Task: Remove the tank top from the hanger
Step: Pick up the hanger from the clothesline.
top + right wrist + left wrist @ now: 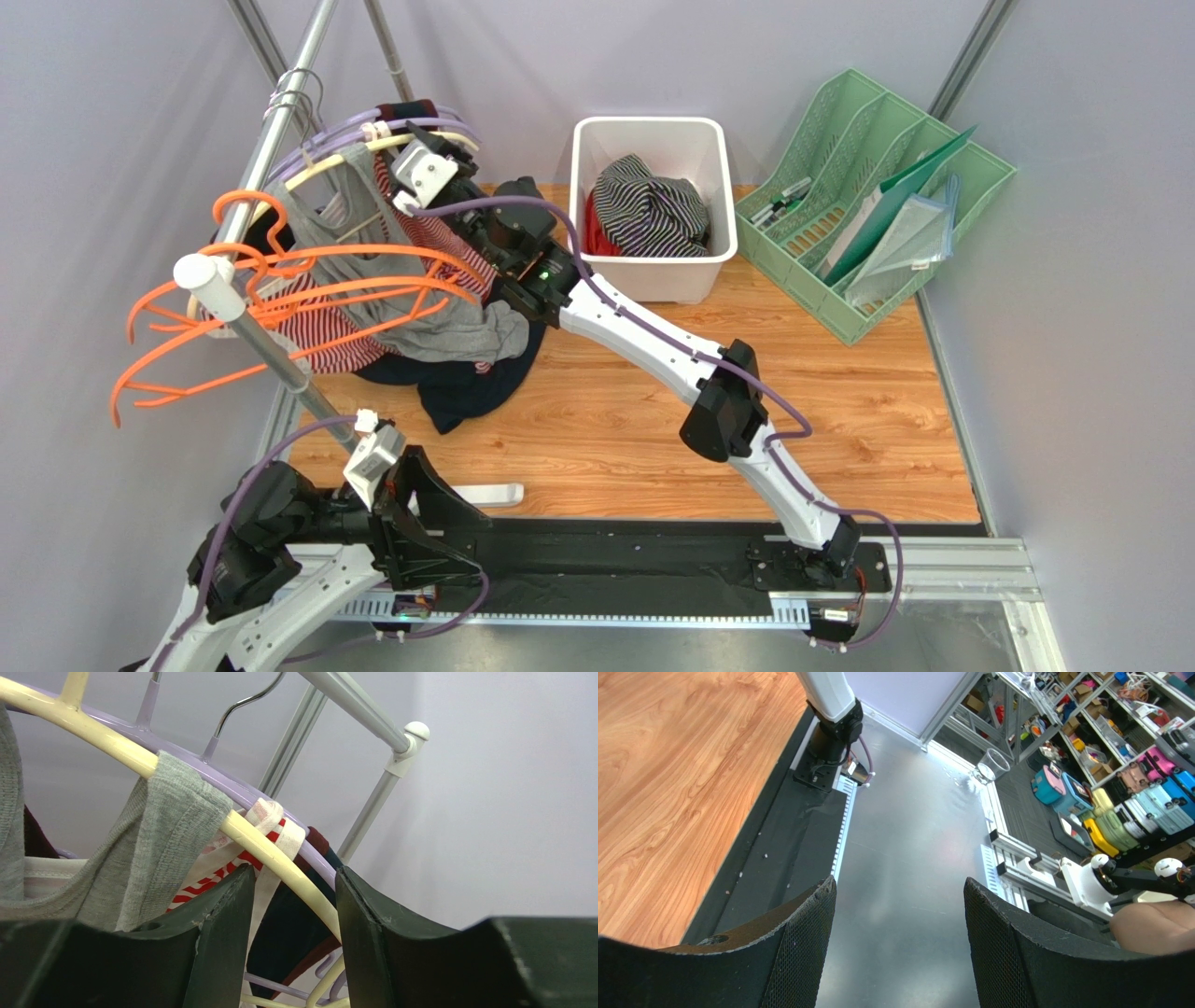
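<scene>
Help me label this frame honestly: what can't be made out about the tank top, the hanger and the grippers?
- Right wrist: the cream hanger runs down between the right gripper fingers, which hide its lower end.
- Top external: the wrist camera covers that gripper's fingertips, so contact with the grey tank top is unreadable.
- Left wrist: the left gripper faces the floor; no clothing shows.

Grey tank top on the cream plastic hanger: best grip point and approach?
Pinch the grey ribbed strap where it folds over the arm of the cream plastic hanger, coming from below. That arm slopes down toward its end, so the strap should slide off that way. The right gripper sits open just past it.
</scene>
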Robot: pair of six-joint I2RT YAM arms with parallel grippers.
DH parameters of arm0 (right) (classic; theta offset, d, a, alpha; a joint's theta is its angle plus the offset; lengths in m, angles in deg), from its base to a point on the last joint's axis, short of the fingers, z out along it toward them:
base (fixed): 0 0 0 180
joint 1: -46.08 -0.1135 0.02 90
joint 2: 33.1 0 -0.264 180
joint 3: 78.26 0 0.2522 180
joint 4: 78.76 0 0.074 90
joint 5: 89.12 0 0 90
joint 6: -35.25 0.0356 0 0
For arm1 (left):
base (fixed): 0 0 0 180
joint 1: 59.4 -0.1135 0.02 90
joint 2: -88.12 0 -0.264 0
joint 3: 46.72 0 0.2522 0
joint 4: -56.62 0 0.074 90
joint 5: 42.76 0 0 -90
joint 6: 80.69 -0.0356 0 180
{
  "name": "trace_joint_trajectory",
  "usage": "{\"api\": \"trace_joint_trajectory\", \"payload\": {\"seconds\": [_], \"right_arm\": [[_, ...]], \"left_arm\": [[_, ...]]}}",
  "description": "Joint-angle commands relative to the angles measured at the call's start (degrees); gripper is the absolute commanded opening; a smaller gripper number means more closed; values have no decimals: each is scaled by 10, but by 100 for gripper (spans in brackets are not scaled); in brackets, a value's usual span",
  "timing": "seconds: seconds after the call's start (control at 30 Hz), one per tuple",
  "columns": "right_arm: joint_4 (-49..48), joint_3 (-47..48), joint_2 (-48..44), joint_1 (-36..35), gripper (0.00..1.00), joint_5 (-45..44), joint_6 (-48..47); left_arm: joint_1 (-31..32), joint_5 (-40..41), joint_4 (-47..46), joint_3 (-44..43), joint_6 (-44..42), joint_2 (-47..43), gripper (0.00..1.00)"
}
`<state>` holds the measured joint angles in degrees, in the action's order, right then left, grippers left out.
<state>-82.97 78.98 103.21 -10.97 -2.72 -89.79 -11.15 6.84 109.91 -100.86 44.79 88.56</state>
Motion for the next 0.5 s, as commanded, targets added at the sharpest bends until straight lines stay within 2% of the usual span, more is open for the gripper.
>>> {"api": "trace_joint_trajectory", "payload": {"seconds": [0.0, 0.2, 0.47], "right_arm": [[-54, 29, 12, -14, 51, -2, -52], [-62, 28, 12, -14, 49, 3, -57], [-64, 26, 9, -16, 28, -3, -54]], "left_arm": [[1, 1, 9, -18, -11, -54, 73], [0, 0, 12, -18, -10, -57, 73], [1, 1, 20, -26, -12, -59, 73]]}}
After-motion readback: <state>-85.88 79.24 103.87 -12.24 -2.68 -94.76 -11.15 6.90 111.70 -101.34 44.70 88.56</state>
